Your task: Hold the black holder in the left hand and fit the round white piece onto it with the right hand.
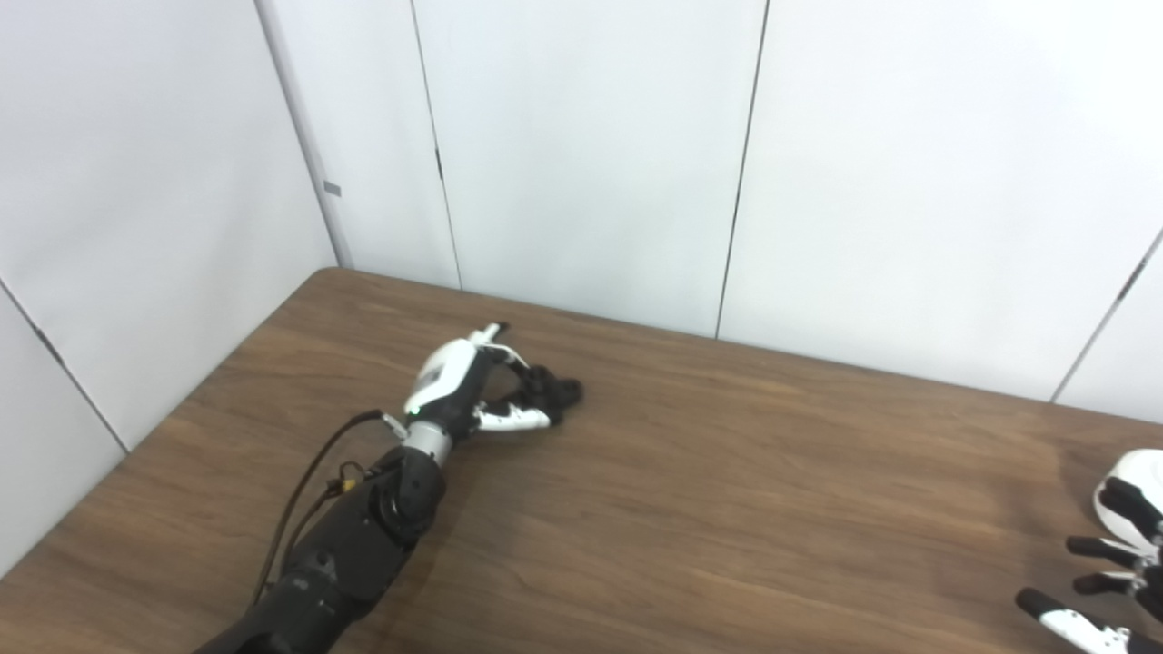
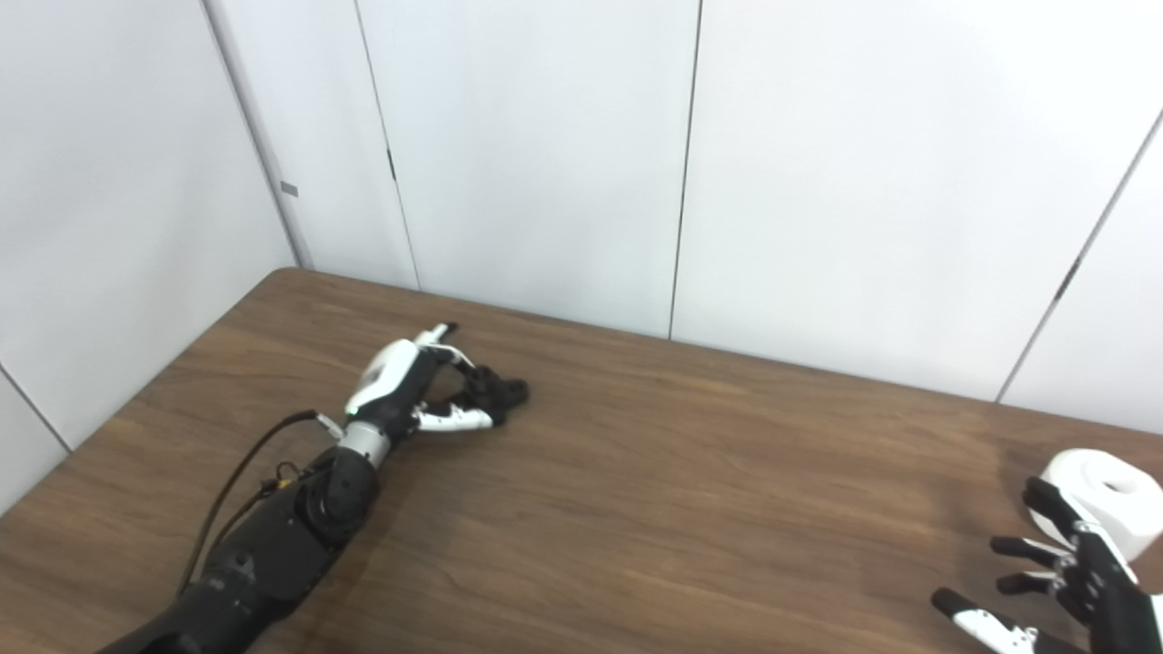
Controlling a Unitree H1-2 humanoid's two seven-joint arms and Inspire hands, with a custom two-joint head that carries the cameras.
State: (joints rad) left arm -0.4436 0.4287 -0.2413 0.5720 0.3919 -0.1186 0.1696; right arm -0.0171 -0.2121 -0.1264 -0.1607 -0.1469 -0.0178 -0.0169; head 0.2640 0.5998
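White and round, the piece (image 2: 1104,495) I have to fit sits on the wooden table (image 2: 690,509), close to its far edge, at the right of my view. My right hand (image 2: 1058,581) is the nearest thing to me, low on that same side, fingers spread apart and holding nothing. Its farthest fingertip lies against the near side of the white piece or just in front of it; I cannot tell whether they touch. The right eye view gives me the whole top of the piece, with a hollow in its middle. The left eye view cuts it off at the picture's edge, so only a curved white sliver shows there behind the dark fingers.

Well apart from the white piece, across the table to its left and farther back, my left hand (image 1: 472,386) lies low over the tabletop at the end of its dark forearm. Its fingers and thumb are curled around the black holder (image 1: 550,392), which pokes out on the side toward the white piece. The holder is dark and blurred in both views, so its shape stays unclear to me.

Beyond the table's far edge stand plain white wall panels (image 1: 581,154).
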